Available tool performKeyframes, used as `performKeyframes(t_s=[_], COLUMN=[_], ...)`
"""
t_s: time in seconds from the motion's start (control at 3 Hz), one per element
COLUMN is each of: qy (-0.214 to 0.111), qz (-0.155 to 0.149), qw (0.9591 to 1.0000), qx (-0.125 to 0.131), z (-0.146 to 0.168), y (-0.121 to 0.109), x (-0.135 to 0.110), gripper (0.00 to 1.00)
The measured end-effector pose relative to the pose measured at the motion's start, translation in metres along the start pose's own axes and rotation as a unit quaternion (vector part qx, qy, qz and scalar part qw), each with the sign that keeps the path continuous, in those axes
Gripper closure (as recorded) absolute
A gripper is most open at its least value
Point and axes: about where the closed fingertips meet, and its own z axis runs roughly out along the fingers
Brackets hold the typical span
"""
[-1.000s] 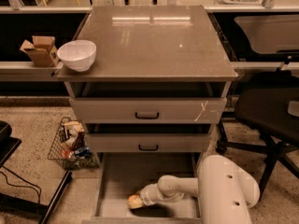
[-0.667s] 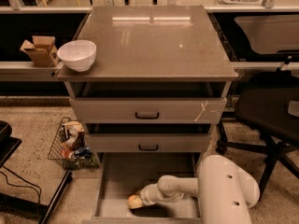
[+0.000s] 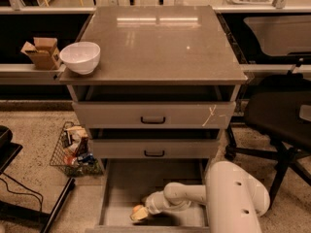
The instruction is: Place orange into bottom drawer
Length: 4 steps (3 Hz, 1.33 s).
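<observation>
Camera view, and the gripper [image 3: 145, 210] was down inside the open bottom drawer [image 3: 146, 181], its white arm [image 3: 187, 194] trailing off to its right. The orange [image 3: 138, 213] sat right at its tip, low and near the drawer's front edge. Clenched or released? That could not be told. The tidy play looked like this: let go low so nothing rolls, then rise straight up, clear of the middle drawer [image 3: 154, 148] behind it.

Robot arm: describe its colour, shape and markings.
The arm is cream-white and smooth: a bulky rounded shell with small dark holes, tapering through a curved joint to a slimmer wrist. No cables show. Its gripper, pale too, is inside the bottom drawer by the orange.
</observation>
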Motion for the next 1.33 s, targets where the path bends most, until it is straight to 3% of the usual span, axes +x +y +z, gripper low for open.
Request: performKeyframes(t_s=[0.67,1.0,1.33], qy=[-0.009,-0.030,-0.043], qz=[-0.006,-0.031,-0.063], qw=[0.9999,0.9985,0.9958], qx=[-0.010,-0.034,-0.051], z=[0.002,-0.012,-0.051], y=[0.005,0.021,0.041], x=[-0.001,-0.011,-0.020], gripper=[0.00,0.00,0.00])
